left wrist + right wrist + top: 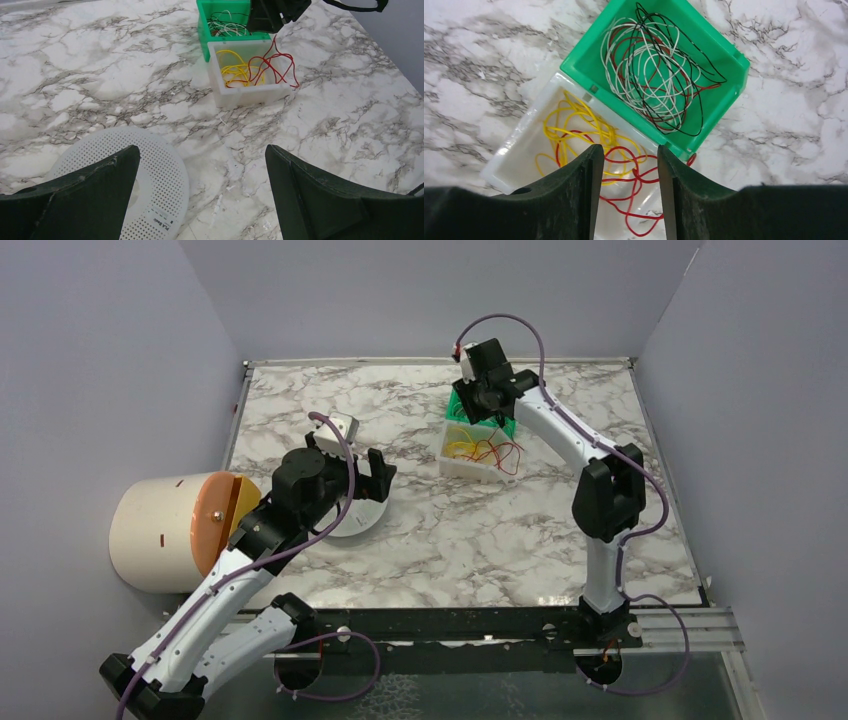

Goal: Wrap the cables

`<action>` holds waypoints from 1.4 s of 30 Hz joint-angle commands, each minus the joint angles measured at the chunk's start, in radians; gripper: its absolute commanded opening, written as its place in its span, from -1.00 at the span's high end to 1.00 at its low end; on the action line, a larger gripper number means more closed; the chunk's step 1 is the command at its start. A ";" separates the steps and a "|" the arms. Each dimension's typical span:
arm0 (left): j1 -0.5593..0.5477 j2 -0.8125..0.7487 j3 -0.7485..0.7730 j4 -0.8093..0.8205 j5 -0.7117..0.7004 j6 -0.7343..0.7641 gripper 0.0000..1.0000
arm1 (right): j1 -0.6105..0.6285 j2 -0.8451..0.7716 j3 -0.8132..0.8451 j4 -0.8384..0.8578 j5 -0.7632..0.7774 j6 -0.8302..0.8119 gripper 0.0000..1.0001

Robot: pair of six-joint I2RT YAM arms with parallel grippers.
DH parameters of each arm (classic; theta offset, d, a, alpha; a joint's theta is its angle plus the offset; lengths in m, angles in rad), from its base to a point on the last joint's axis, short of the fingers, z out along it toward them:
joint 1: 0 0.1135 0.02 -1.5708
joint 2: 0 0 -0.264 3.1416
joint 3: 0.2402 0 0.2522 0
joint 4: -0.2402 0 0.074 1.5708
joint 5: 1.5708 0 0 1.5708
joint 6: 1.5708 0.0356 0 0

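Left pincer (202,150) spread wide, empty, well apart from the bins. Red wire (272,64) tangled in white bin (250,95), loops spilling over its rim. Right pincer (629,149) nearer, directly above the wire, jaws parted, pinching nothing.

Red wire (503,453) spilling over white bin (462,471), right gripper (494,416) above green bin (457,406)
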 commanded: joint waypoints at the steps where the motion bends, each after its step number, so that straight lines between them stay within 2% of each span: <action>1: -0.003 -0.024 -0.017 0.009 0.018 0.009 -0.98 | -0.032 -0.002 -0.042 0.041 -0.112 -0.244 0.01; 4: -0.003 -0.029 -0.022 0.007 0.018 0.011 -0.98 | -0.068 0.017 0.001 -0.008 -0.240 -0.287 -0.02; 7: -0.003 -0.029 -0.021 0.007 0.017 0.011 -0.98 | -0.103 0.071 0.085 -0.111 -0.437 -0.326 -0.07; 12: -0.003 -0.027 -0.022 0.007 0.017 0.011 -0.98 | -0.120 0.105 0.093 -0.105 -0.463 -0.347 -0.19; 19: -0.003 -0.021 -0.022 0.008 0.025 0.011 -0.98 | -0.121 0.162 0.130 -0.076 -0.418 -0.352 -0.36; 25: -0.003 -0.017 -0.021 0.008 0.025 0.011 -0.98 | -0.121 0.206 0.188 -0.085 -0.433 -0.365 -0.40; 36: -0.003 -0.015 -0.021 0.007 0.022 0.012 -0.98 | -0.121 0.266 0.197 -0.095 -0.454 -0.345 -0.29; 42: -0.003 -0.018 -0.021 0.008 0.021 0.012 -0.98 | -0.121 0.256 0.166 -0.080 -0.460 -0.335 -0.04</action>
